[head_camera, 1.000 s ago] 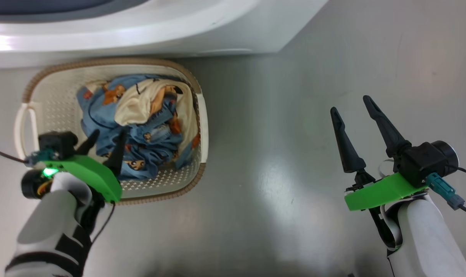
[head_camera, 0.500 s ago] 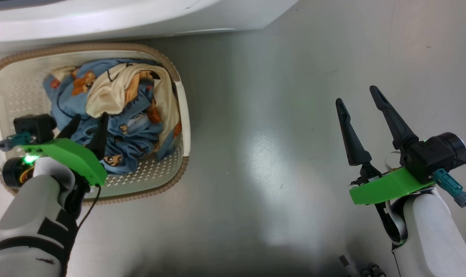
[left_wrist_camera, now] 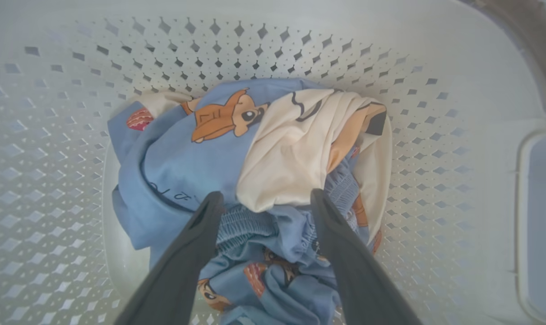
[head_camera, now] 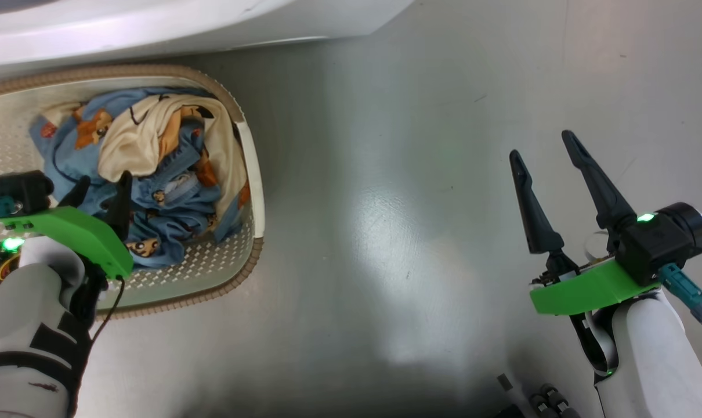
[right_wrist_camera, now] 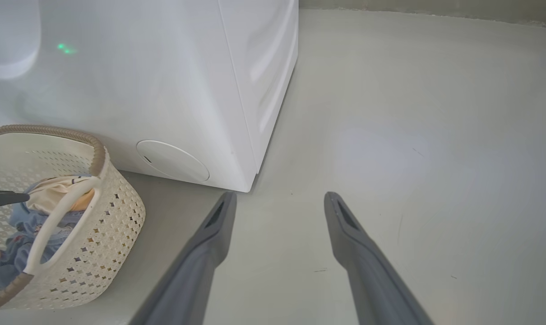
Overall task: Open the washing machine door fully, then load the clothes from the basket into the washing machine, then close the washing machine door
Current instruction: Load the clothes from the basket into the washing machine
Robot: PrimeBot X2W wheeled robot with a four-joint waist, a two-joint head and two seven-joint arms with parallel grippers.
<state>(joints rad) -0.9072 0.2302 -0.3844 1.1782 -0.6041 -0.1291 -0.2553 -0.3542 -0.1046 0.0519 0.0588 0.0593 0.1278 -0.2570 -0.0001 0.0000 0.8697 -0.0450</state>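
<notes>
The floor (head_camera: 386, 116) is a smooth, seamless grey surface with a slight sheen. In the head view a soft pale patch of reflected light (head_camera: 403, 244) lies on it, fading at the edges. A few small dark specks and short scuff marks (right_wrist_camera: 320, 271) dot it. In the right wrist view a darker band (right_wrist_camera: 435, 5) runs along the floor's far edge.
</notes>
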